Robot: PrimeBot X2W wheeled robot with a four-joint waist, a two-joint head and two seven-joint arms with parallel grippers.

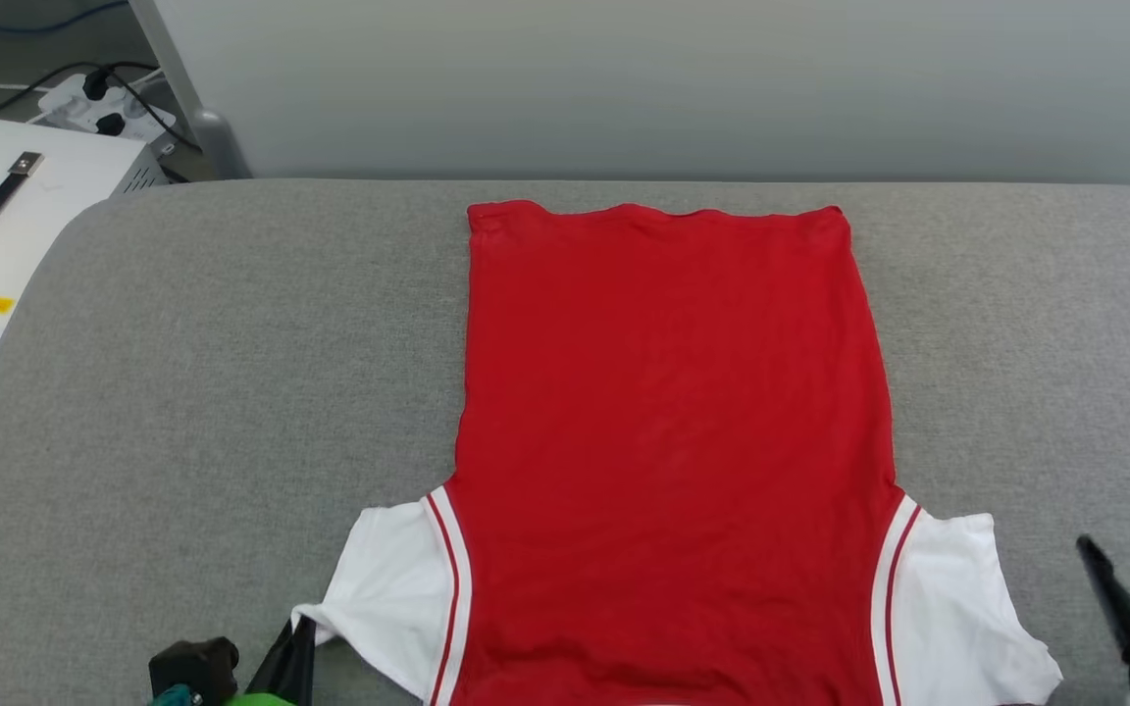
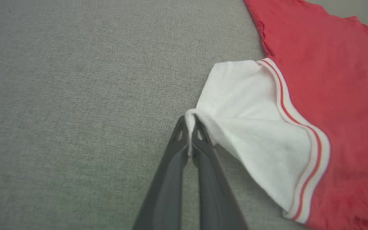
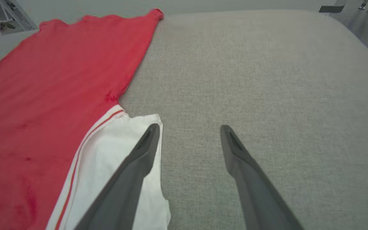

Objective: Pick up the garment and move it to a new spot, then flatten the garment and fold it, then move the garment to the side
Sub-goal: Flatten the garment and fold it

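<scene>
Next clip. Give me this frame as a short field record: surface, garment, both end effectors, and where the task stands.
surface: grey fabric pad
garment: red jersey spread flat, plain side up, hem far from robot, white sleeves near
left end effector: shut on the tip of the left sleeve, which is drawn to a point
right end effector: open, empty, beside the right sleeve
task stage: flattened, not yet folded

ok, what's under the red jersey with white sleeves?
The red short-sleeved jersey lies spread on the grey fabric surface, visible beside and beyond it. Anything beneath the cloth, and its underside, is covered.
</scene>
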